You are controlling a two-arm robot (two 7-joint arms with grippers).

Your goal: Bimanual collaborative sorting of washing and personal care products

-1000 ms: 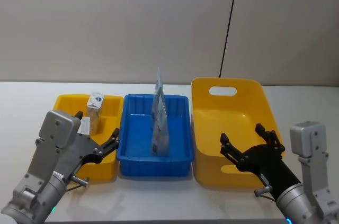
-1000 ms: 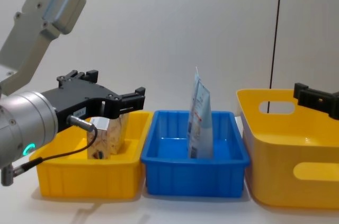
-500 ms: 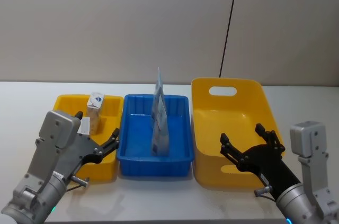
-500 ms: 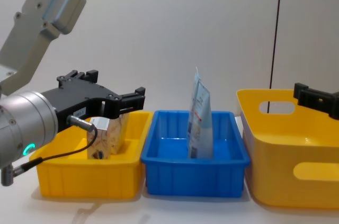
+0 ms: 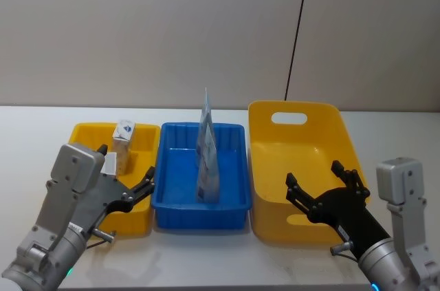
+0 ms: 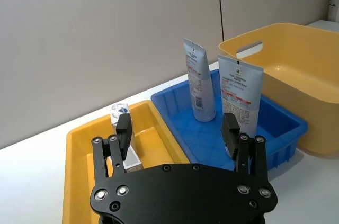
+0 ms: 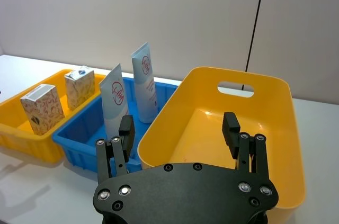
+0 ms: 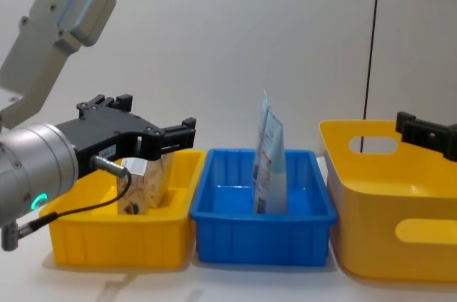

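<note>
My left fingers by the small yellow bin and right fingers by the big yellow bin are wide open, empty, tubes standing in the blue bin.

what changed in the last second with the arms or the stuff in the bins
Nothing visibly changed. The left gripper stays open above the small yellow bin, and the right gripper stays open over the large yellow bin. Neither holds anything. The tubes still stand in the blue bin, and the white pack and tan carton still sit in the small yellow bin.
</note>
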